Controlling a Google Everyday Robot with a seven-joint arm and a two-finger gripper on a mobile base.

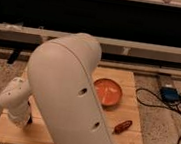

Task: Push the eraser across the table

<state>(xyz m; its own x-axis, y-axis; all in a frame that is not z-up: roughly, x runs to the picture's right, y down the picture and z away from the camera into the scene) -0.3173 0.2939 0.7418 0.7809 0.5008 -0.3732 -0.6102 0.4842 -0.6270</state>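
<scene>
My big white arm (66, 88) fills the middle of the camera view and hides much of the table (124, 142), a low table of light wooden planks. The arm's wrist end reaches down to the table's left front part, where the gripper (22, 120) hangs just over the planks as a small dark shape under the white wrist. The eraser does not show; it is hidden behind the arm or the gripper.
An orange bowl (107, 91) stands on the right half of the table. A small reddish-brown object (122, 126) lies near the right front. A blue device (169, 93) and black cables lie on the speckled floor to the right. A dark wall with rails runs behind.
</scene>
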